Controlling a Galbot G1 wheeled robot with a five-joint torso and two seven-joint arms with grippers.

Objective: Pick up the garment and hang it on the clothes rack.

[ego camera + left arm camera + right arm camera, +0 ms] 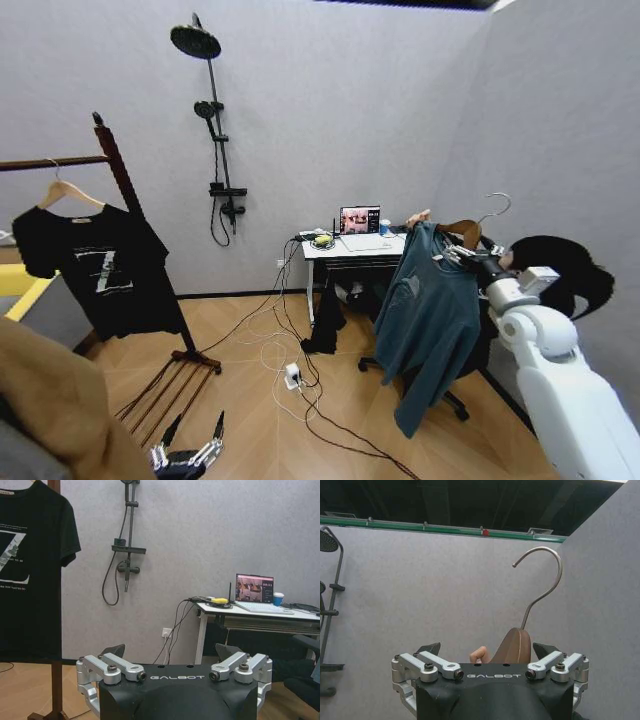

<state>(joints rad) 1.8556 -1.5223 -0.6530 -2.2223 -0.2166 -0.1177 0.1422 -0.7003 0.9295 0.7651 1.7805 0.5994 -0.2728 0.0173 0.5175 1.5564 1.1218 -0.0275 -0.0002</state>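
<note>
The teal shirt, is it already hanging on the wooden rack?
No, the teal shirt is held up by a person's hand, far from the rack.

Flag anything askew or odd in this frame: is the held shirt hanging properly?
The garment hangs lopsided: its wooden hanger is tilted in a person's hand, so the shirt droops slantwise. The clothes rack stands far off. The left claw idles low.

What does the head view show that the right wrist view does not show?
Head view alone: the teal garment held up by a person beside the right tool, the clothes rack carrying a black T-shirt, the desk with a laptop, and the left tool low down. Right wrist view alone: the dark ceiling with a green beam. Both share the wooden hanger with its metal hook, the shower rail and the grey wall.
</note>
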